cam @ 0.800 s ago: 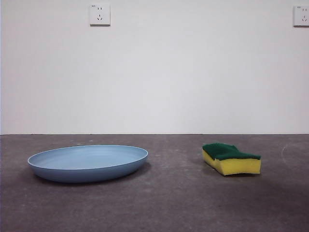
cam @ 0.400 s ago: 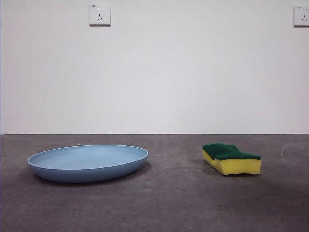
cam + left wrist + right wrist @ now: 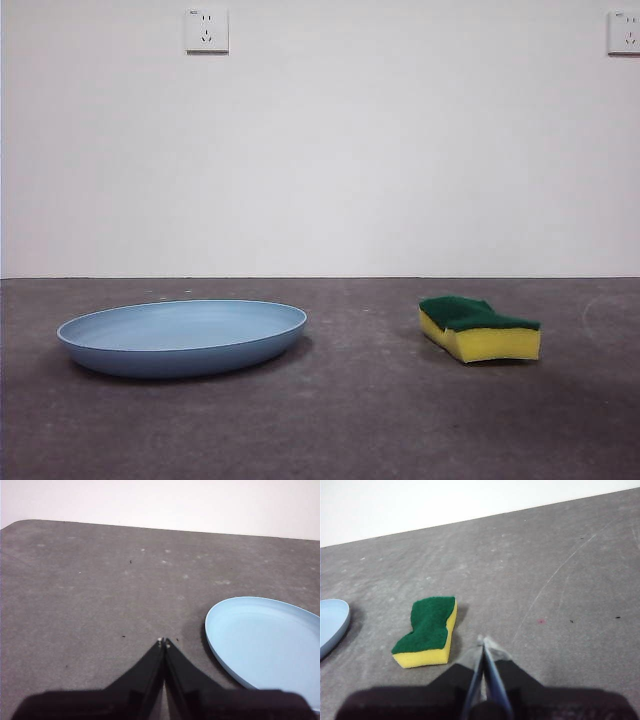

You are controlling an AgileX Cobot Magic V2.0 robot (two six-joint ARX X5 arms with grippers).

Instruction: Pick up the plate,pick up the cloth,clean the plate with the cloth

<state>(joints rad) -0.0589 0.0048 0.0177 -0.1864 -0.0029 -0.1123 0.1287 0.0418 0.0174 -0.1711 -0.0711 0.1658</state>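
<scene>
One plate [image 3: 182, 337] and one sponge [image 3: 479, 328] are recorded on the grey tabletop [image 3: 350, 420], well apart, each lying flat and untouched. The plate is seated rim-up on its base, toward one side of the tabletop; being round, it has no long axis. The sponge is laid green layer upward with the yellow foam beneath. In the front view its long axis is seen to run obliquely, one short end turned toward the near edge and the other toward the far edge by the wall [image 3: 400, 150]. Two wall sockets [image 3: 206, 30] are counted. The left gripper [image 3: 164, 642] is held above bare tabletop just beside the plate's rim, jaws pressed together, nothing grasped. The right gripper [image 3: 484, 641] is held near the sponge, jaws likewise clenched and empty.
</scene>
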